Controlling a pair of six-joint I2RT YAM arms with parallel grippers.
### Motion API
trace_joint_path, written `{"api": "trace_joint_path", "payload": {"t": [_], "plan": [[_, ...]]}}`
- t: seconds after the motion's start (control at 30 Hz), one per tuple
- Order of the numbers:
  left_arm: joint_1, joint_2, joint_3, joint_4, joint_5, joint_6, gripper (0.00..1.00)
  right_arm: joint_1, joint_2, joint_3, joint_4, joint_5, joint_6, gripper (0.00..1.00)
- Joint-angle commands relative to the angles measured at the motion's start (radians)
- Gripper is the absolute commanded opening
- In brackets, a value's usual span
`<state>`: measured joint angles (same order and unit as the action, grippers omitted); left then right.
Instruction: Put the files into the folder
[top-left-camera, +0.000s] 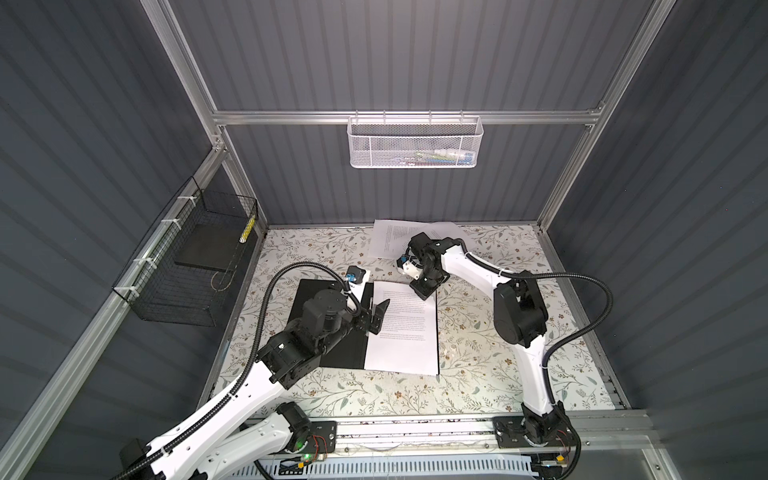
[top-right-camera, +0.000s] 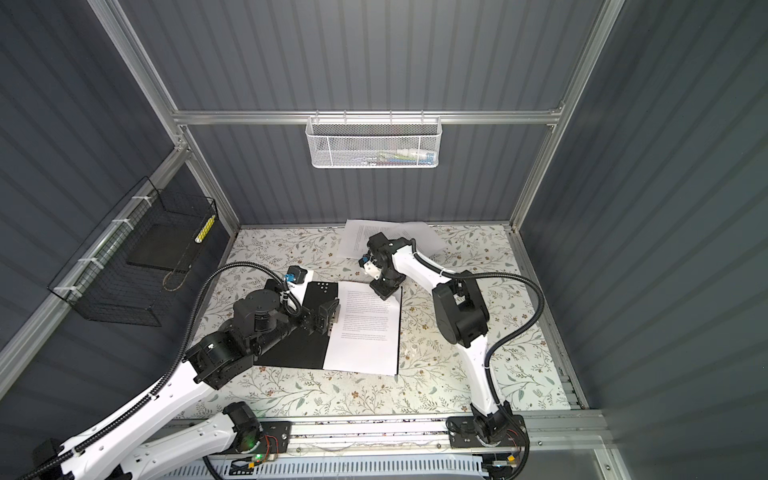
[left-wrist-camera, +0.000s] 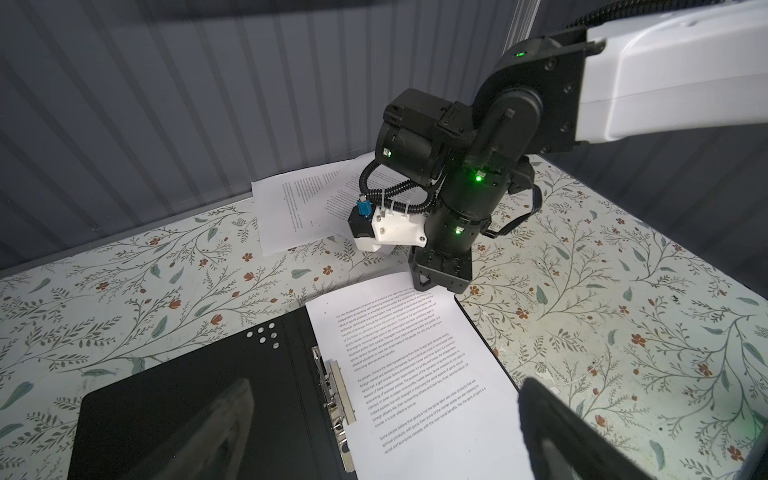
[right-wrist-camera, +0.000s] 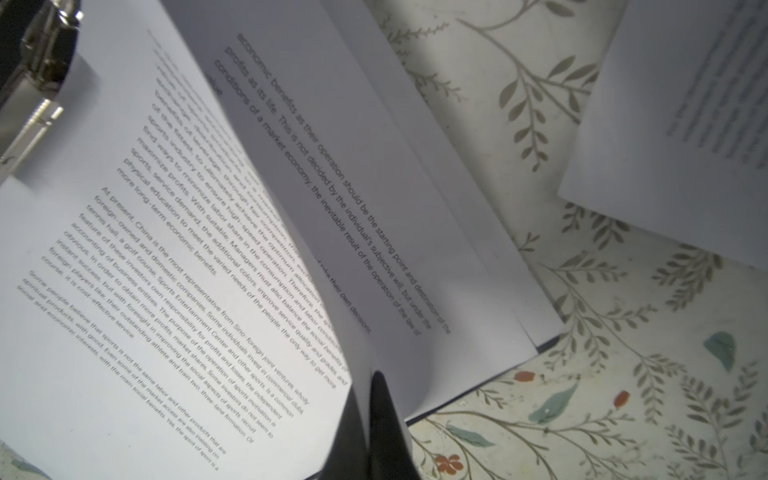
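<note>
The folder (top-left-camera: 345, 353) (top-right-camera: 299, 353) lies open mid-table, black inside, with its metal spine clip (left-wrist-camera: 336, 395) (right-wrist-camera: 33, 83) showing. A stack of files (top-left-camera: 405, 332) (top-right-camera: 365, 332) (left-wrist-camera: 415, 365) lies on its right half. My right gripper (top-left-camera: 424, 291) (top-right-camera: 384, 293) (left-wrist-camera: 432, 286) (right-wrist-camera: 370, 399) points down at the stack's far right corner. It is shut on the top sheet (right-wrist-camera: 166, 291), which curls up off the printed sheet below. My left gripper (top-left-camera: 376, 318) (top-right-camera: 330, 318) (left-wrist-camera: 386, 436) hovers open over the spine clip, holding nothing. More loose files (top-left-camera: 390, 237) (top-right-camera: 361, 239) (left-wrist-camera: 291, 208) (right-wrist-camera: 685, 124) lie against the back wall.
The floral table cover (top-left-camera: 498, 374) has walls on three sides. A white mesh basket (top-left-camera: 415, 141) hangs on the back wall and a black wire basket (top-left-camera: 187, 257) on the left wall. An aluminium rail (top-left-camera: 415, 432) with both arm bases runs along the front edge.
</note>
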<state>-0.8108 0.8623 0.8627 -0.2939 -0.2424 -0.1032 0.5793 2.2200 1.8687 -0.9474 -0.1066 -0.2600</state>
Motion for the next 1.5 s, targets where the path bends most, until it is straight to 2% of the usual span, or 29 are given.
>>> {"api": "trace_joint_path", "payload": {"t": [0.0, 0.53, 1.47], "plan": [[-0.004, -0.009, -0.002, -0.007, 0.012, 0.014, 1.00, -0.003, 0.021, 0.026, -0.027, -0.016, 0.014, 0.00], [-0.004, -0.011, -0.002, -0.008, 0.013, 0.014, 1.00, -0.022, 0.028, 0.030, -0.007, -0.014, 0.062, 0.09], [-0.004, -0.011, -0.003, -0.007, 0.016, 0.014, 1.00, -0.030, 0.056, 0.063, 0.013, -0.048, 0.093, 0.07]]}}
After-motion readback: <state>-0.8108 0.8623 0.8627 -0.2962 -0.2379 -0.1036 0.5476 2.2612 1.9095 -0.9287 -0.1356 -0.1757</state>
